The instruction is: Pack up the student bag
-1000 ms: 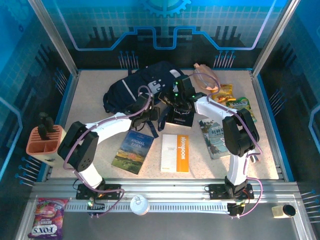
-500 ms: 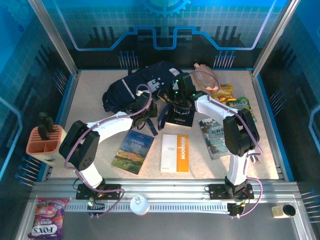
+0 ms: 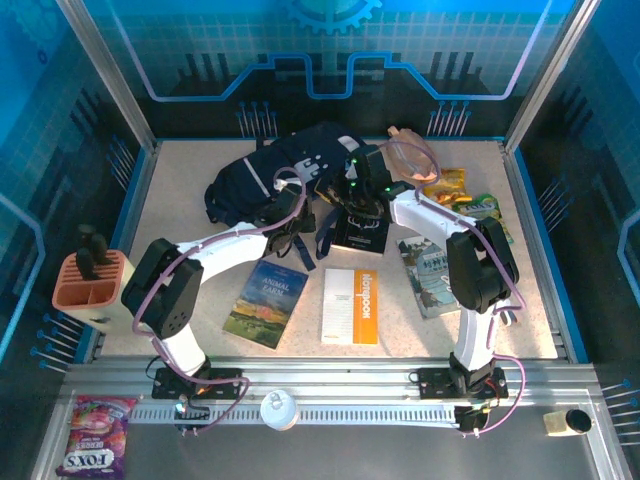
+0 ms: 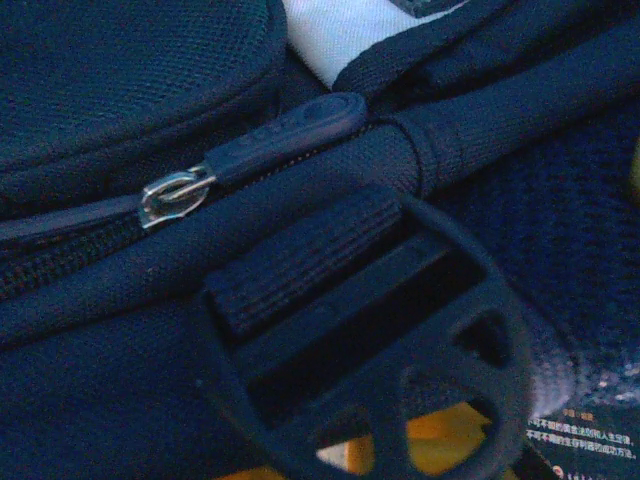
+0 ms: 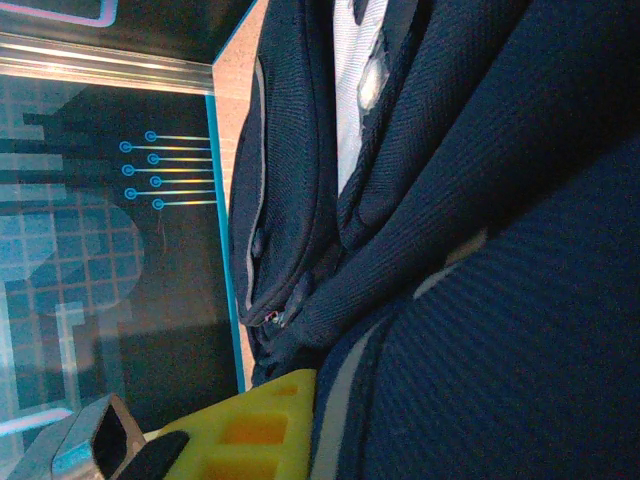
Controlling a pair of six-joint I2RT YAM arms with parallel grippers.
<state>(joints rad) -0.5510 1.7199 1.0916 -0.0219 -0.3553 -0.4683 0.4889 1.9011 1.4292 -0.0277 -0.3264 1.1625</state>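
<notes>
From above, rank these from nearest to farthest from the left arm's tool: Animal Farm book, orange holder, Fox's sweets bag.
1. Animal Farm book, just below the left tool in that view.
2. Orange holder, at the left edge.
3. Fox's sweets bag, bottom-left corner.

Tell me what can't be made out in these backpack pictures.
- Left gripper: top view, dark against the backpack; open or shut unclear.
- Right gripper: top view, too small to tell open or shut.
- Zip pull: left wrist view, the zip's ends run off the frame.
- Print on the black book: left wrist view, too small.
</notes>
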